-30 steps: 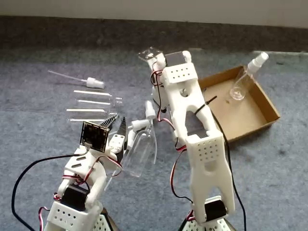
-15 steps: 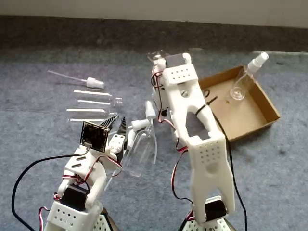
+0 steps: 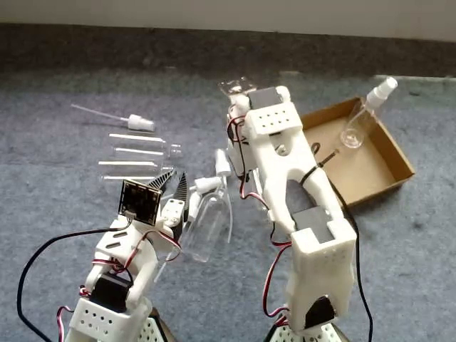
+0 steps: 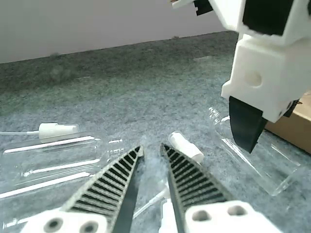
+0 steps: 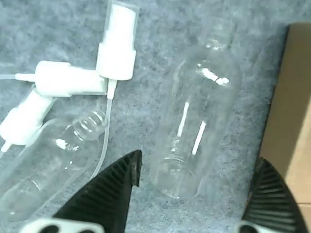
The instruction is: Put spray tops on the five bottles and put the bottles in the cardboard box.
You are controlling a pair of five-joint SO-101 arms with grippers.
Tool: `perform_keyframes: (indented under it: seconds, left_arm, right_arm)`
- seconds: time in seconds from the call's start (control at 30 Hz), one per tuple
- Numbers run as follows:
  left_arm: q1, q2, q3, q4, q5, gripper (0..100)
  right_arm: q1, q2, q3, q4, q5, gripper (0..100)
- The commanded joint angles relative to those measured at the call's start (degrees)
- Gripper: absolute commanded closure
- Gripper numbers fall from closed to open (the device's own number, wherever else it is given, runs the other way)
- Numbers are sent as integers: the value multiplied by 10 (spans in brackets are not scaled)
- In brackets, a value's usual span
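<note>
Grey carpet [image 3: 399, 235] w/ loose spray tops [image 5: 73, 80], bottles [image 5: 194, 116]; R claw [image 5: 199, 162] wide over one.

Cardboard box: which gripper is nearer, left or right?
Right. The right gripper hangs over a capless bottle lying just beside the cardboard box. The left gripper is farther away, near the loose spray tops, on the far side of that bottle.
</note>
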Motion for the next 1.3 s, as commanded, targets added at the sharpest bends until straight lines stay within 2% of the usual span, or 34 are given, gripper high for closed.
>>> perform_keyframes:
  seconds: [0.0,0.17,0.37,0.57,0.9,1.0,1.27]
  left_arm:
    - [-5,-4,12,0,3,995]
    - [-5,-4,12,0,3,995]
    - [-5,-4,12,0,3,995]
    - [-5,-4,12,0,3,995]
    - [-5,-3,12,0,3,995]
    - [-5,-3,12,0,3,995]
    - [-5,-3,12,0,3,995]
  right_arm:
    - [-6,-9,22,-71,-5,686]
    - [-6,40,29,-112,-4,686]
    - [15,78,29,-132,56,691]
    - [29,77,8,-126,59,790]
    - [28,78,-267,100,59,862]
    - [30,66,-328,102,59,868]
    - [37,-79,-335,102,55,868]
